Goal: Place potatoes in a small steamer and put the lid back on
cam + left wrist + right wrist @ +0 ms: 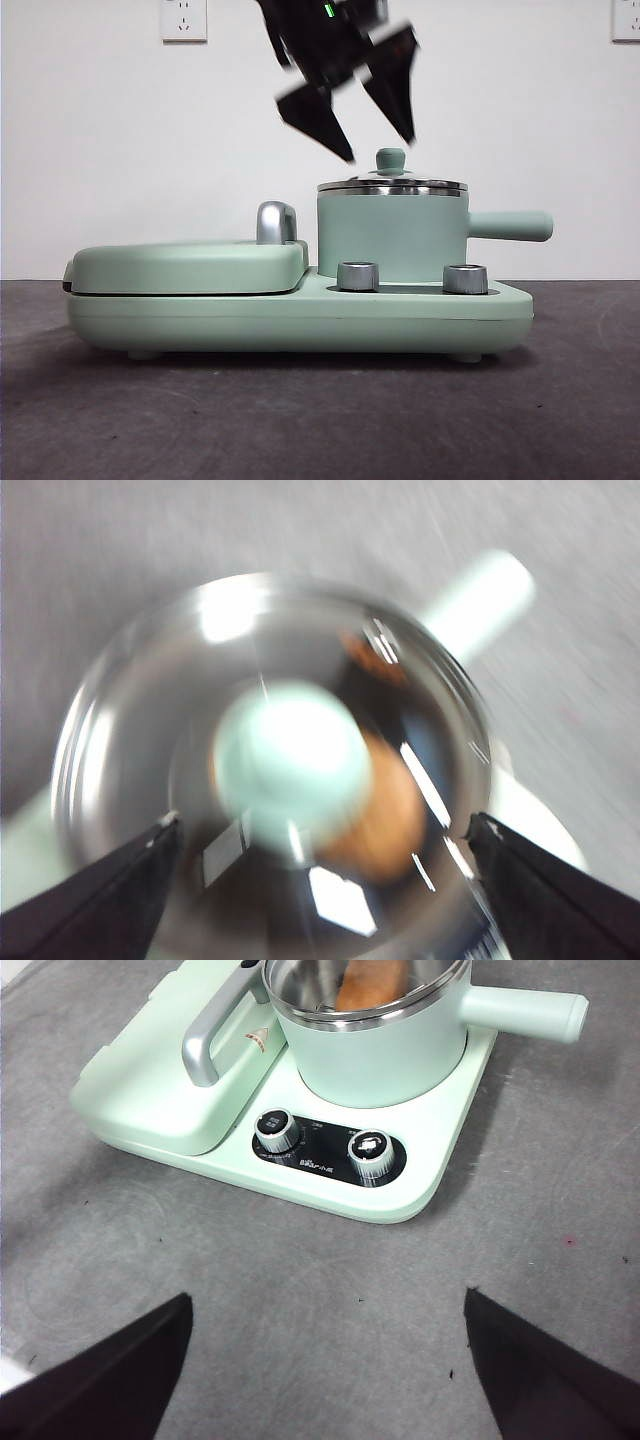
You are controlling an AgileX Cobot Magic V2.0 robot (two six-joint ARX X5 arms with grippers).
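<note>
The left gripper point(365, 120) hangs just above the small steamer point(392, 238), its jaws spread wide and holding nothing. The lid point(392, 184) sits flat on the steamer's steel rim, and its small green knob point(390, 159) lies directly below the gap between the jaws, slightly to one side of it in the front view. In the left wrist view the knob point(290, 760) shows blurred between the two jaws, with the potato point(385, 815) visible through the clear glass, inside the pot.

The right gripper point(325, 1360) waits well apart from the cooker base point(330, 1185), jaws also open and empty.

The lid is smooth glass in a shiny steel ring; the steamer is a matte mint-green cylinder whose straight handle point(510, 226) points sideways. The task looks essentially done.
</note>
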